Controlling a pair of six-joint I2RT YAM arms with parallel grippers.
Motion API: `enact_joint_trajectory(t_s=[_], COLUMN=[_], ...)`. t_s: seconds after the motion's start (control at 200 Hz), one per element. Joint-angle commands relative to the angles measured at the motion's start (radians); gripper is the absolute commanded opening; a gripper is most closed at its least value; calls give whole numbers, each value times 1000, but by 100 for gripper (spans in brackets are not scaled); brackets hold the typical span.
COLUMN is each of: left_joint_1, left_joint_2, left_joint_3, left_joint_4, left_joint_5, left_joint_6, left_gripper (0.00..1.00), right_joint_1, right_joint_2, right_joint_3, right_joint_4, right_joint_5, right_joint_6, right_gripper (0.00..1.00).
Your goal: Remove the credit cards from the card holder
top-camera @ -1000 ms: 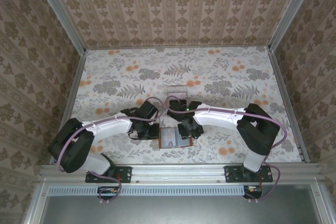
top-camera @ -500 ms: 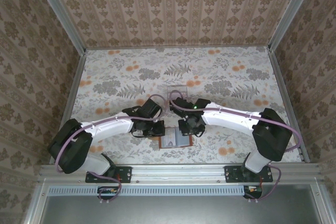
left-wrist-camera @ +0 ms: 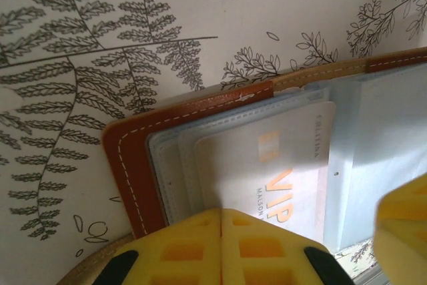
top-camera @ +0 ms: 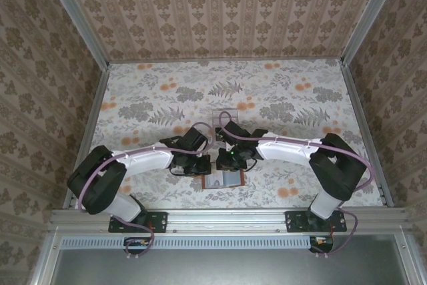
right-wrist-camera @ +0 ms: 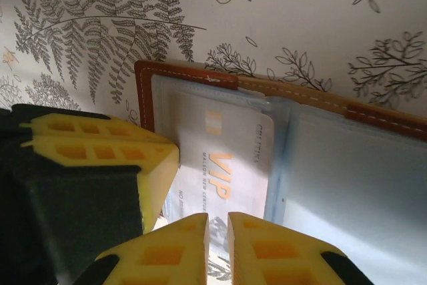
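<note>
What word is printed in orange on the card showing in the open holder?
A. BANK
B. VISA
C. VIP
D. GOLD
C: the right wrist view shows the orange letters VIP on the pale credit card lying in the open card holder.

The card holder (left-wrist-camera: 130,165) is smooth brown leather with pale thread stitches. Its pockets (left-wrist-camera: 360,131) are soft, cloudy blue plastic. The card (left-wrist-camera: 253,165) is smooth, with shiny orange letters. The fingers (left-wrist-camera: 193,248) are matt yellow plastic. The table (left-wrist-camera: 67,45) cover is matt, maybe printed paper.
</note>
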Motion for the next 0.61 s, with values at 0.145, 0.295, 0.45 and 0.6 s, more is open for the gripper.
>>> enact_joint_trajectory(t_s=[0.145, 0.295, 0.45, 0.6], left_joint_1=[-3, -3, -3, -4], left_joint_2=[6, 7, 2, -11], left_joint_3=[-18, -18, -18, -15], left_joint_4=[-46, -51, -55, -73], left_joint_5=[-21, -21, -24, -36], left_joint_6=[-4, -3, -3, -3], left_gripper=[7, 7, 7, 7], right_joint_1=[-16, -20, -23, -23], right_joint_2=[51, 68, 74, 45], right_joint_3=[-38, -58, -68, -61], right_joint_4=[71, 84, 64, 9], right_joint_5=[-45, -39, -17, 34], right_joint_6=[27, 24, 10, -5], right_gripper=[16, 18, 23, 25])
